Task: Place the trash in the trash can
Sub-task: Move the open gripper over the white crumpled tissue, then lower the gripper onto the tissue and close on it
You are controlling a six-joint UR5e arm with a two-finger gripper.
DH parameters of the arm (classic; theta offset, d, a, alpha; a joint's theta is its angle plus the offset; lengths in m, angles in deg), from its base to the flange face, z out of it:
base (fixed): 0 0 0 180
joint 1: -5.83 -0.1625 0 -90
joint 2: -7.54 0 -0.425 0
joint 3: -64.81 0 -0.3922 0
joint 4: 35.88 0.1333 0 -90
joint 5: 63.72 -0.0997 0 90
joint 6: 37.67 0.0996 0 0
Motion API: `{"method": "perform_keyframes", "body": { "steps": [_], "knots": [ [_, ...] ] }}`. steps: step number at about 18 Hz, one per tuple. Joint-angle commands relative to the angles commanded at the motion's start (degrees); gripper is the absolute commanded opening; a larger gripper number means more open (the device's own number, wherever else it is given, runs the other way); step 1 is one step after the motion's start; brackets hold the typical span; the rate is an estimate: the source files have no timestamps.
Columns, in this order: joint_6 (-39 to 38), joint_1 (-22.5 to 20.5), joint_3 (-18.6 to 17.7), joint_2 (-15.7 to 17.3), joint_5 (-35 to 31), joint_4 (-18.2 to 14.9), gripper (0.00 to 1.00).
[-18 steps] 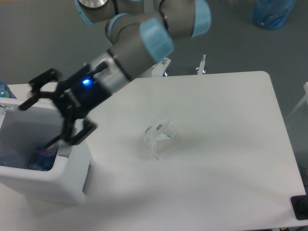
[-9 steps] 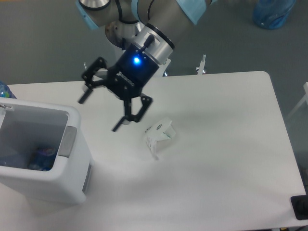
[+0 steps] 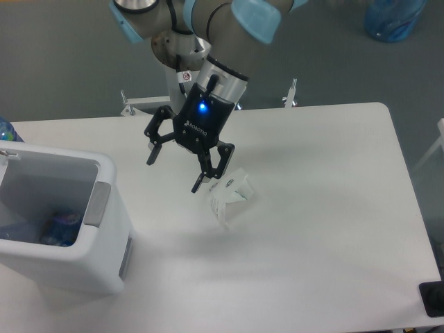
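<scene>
The clear plastic cup [image 3: 229,194] with dark markings lies on its side near the middle of the white table [image 3: 326,222]. My gripper [image 3: 173,175] is open and empty, hovering just left of and above the cup. The white trash can [image 3: 69,243] with a grey handle panel stands at the table's front left. The clear bottle with a blue cap [image 3: 61,227] lies inside it at the bottom.
A large blue translucent bag [image 3: 392,17] sits on the floor at the far right. A dark object [image 3: 431,298] shows at the table's front right corner. A blue item [image 3: 5,130] peeks in at the left edge.
My gripper has swung from over the trash can rightward to beside the cup, staying open. The bottle stays in the can. The cup has not moved.
</scene>
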Motion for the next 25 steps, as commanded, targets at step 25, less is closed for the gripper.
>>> {"method": "perform_keyframes", "body": {
  "steps": [25],
  "knots": [
    [6.9,4.0,-0.3,-11.2,-32.0,0.5,1.00]
  ]
}}
